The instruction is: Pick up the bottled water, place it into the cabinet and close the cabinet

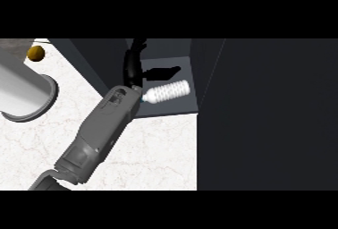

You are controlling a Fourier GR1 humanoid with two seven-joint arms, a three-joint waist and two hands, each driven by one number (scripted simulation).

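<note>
The bottled water [168,91] is a clear ribbed bottle lying on its side on the grey shelf [173,109] inside the open cabinet, with its cap end toward my wrist. My left hand [134,67] reaches into the cabinet just left of the bottle, above its cap end. Its black fingers stretch toward the back and hold nothing. The bottle lies free of the fingers, close beside the wrist. A shadow of the hand falls on the shelf just behind the bottle. My right hand does not show.
A broad dark cabinet panel [264,116] fills the right side of the view. A large grey cylindrical vessel [23,96] stands on the white marble counter [152,152] at left, with a small brown-yellow round thing [36,53] behind it.
</note>
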